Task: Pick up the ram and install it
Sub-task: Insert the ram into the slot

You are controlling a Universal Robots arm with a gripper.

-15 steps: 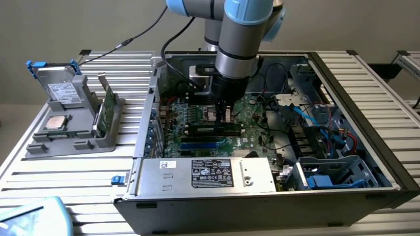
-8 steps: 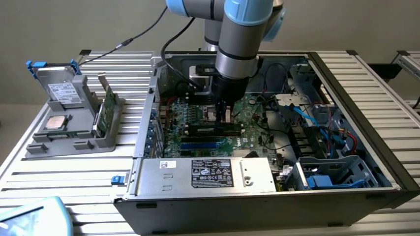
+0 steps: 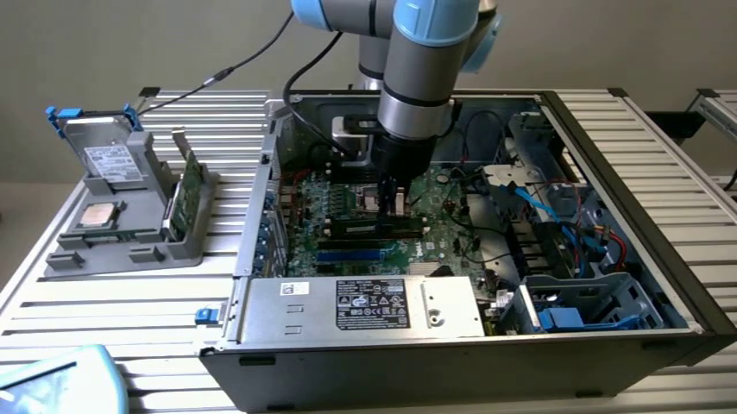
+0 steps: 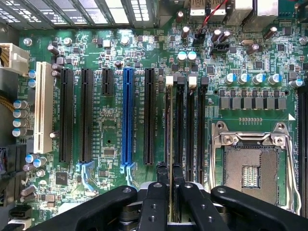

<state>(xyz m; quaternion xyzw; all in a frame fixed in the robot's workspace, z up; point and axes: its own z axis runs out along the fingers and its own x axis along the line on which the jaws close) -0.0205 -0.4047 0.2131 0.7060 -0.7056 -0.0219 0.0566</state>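
My hand (image 4: 170,171) is down inside the open computer case (image 3: 461,366), fingers (image 4: 162,179) drawn nearly together and pinched on the ram (image 4: 167,126) — I see the stick edge-on, a thin line running away from my fingertips. It stands upright along the outermost of the black memory slots (image 4: 190,130), the one just beside the long black expansion slot, with the blue slot (image 4: 127,115) one further over. Whether its lower edge is fully seated or only resting in the slot I cannot tell. On the other side of the memory slots lies the open processor socket (image 4: 250,166), its metal frame bare. All of this sits on the green motherboard (image 4: 110,125). In the exterior view my arm comes straight down over the board's middle, behind the silver power supply (image 3: 368,306). Outside the case, on the exterior view's left, a grey tray (image 3: 127,250) on the slatted surface (image 3: 116,302) holds a square processor chip (image 3: 98,216) and a green card (image 3: 190,194) on edge — well apart from my hand.
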